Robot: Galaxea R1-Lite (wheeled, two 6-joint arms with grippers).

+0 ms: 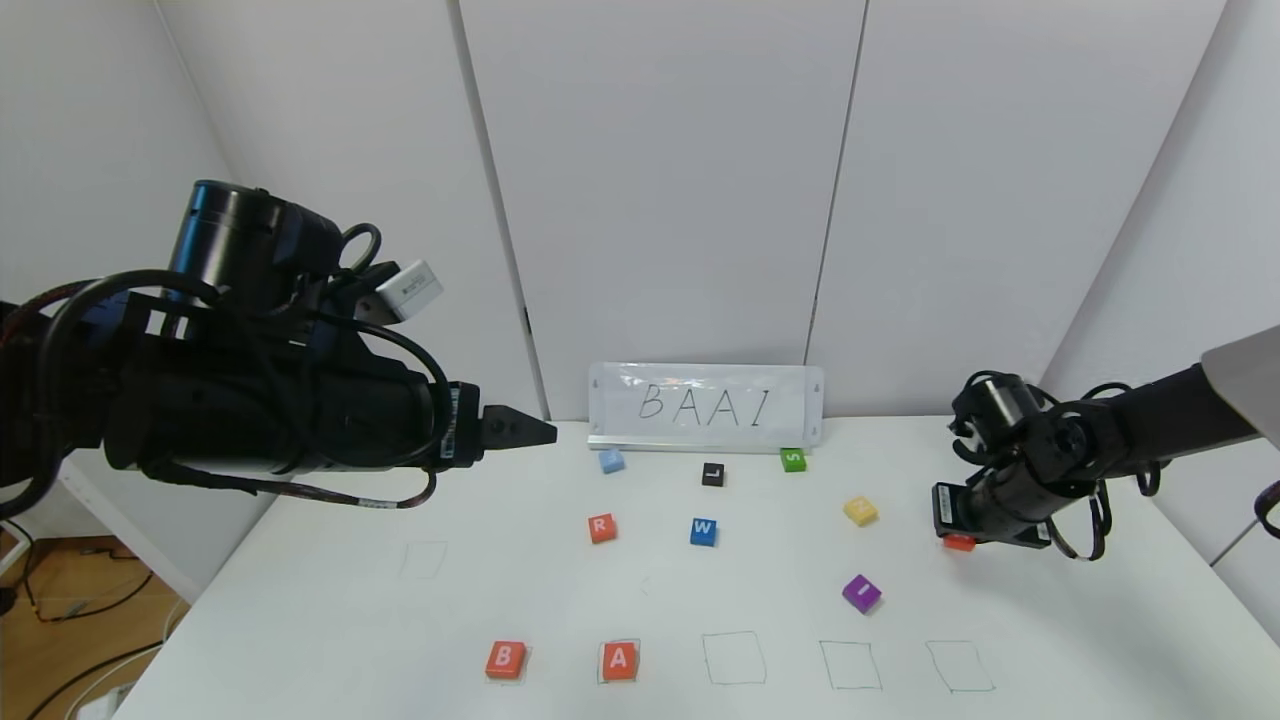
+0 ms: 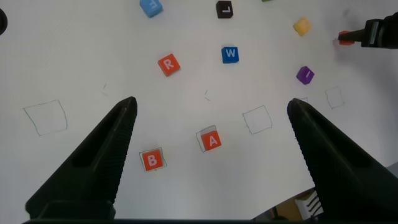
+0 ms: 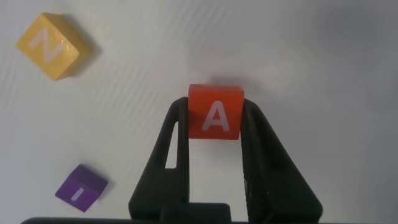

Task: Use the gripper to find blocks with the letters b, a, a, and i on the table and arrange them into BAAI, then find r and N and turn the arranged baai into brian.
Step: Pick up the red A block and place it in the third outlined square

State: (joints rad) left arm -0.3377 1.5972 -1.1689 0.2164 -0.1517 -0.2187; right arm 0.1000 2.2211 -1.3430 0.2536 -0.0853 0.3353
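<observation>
From my seat I read six pen-drawn squares on the table (image 1: 330,620). Five run in a row along the near edge: the leftmost holds the B block (image 1: 506,659), the next holds an A block (image 1: 619,660), and the other three outlines (image 1: 734,658) have nothing in them. A sixth outline (image 1: 424,560) sits apart to the left, also bare.

Counting blocks, I get ten. Four are orange-red: B, the placed A, the R block (image 1: 602,528) lying mid-table, and a second A (image 3: 215,112). One purple I block (image 1: 861,593) lies right of centre, near the row but outside any outline. One yellow N block (image 1: 860,511) sits beyond it. One blue W (image 1: 703,532), one black L (image 1: 713,474), one green S (image 1: 793,460) and one light blue block (image 1: 611,461) whose letter I cannot read lie farther back, before a card (image 1: 706,405) hand-lettered BAAI.

My right gripper (image 3: 215,134) is low over the right side of the table, clamped on the second A, letter up, with the N and I blocks near it. My left gripper (image 2: 211,109) hangs high above the left side with its fingers spread wide, holding nothing
</observation>
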